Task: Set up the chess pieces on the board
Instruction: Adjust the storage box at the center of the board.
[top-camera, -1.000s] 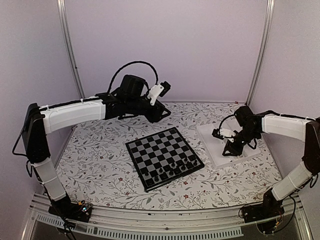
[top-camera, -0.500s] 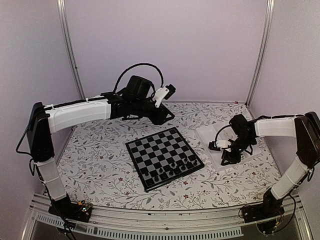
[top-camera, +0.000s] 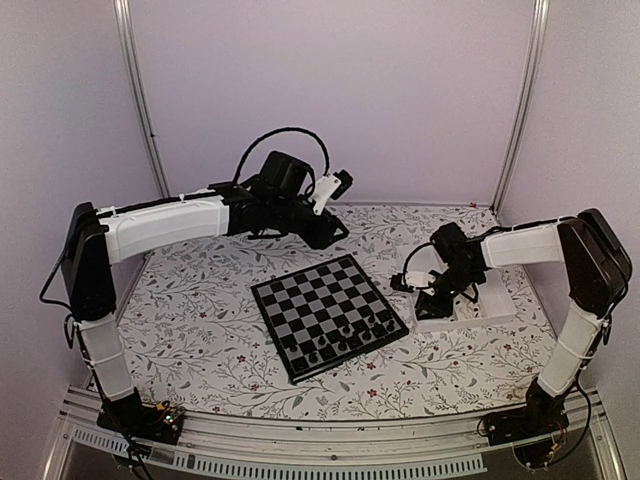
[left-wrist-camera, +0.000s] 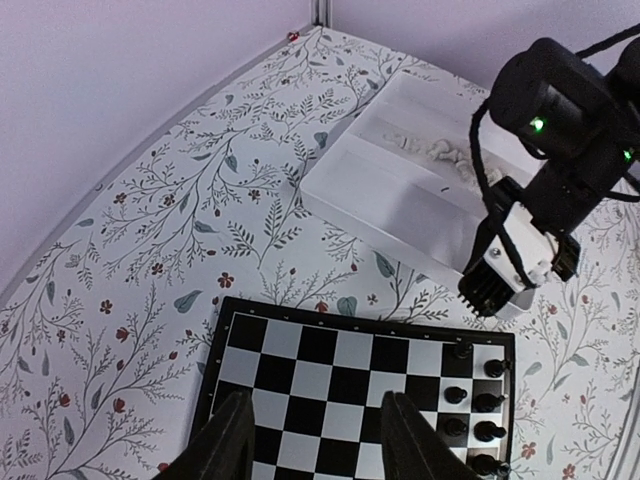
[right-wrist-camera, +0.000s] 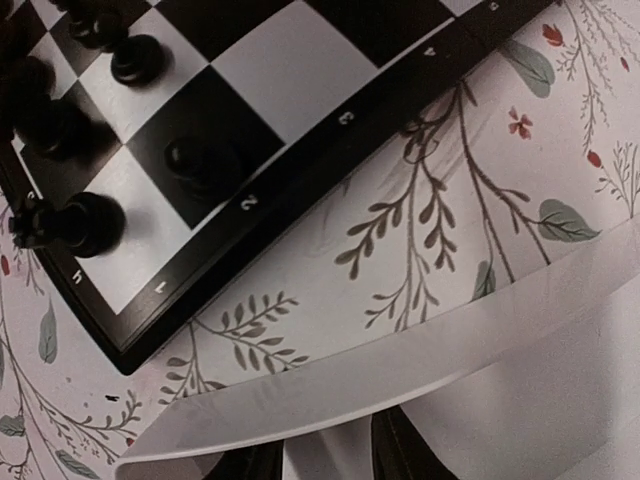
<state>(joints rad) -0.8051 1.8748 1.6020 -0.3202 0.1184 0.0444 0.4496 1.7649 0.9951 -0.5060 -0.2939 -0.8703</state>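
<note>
Black chess pieces (left-wrist-camera: 480, 400) sit on the board (left-wrist-camera: 300, 360). Right tool (top-camera: 428, 303) hangs over the tray (left-wrist-camera: 390, 190), and its grip cannot be told. Left tool (left-wrist-camera: 315, 440) is spread. Cream pieces (left-wrist-camera: 440, 152) probably come next.

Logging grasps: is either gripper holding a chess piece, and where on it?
Left gripper is open, holding nothing. Right gripper hangs over the white tray, fingertips cut off; cannot be told.

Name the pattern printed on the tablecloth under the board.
White cloth with grey-green leafy sprigs and small red flowers. It shows best in the left wrist view.
</note>
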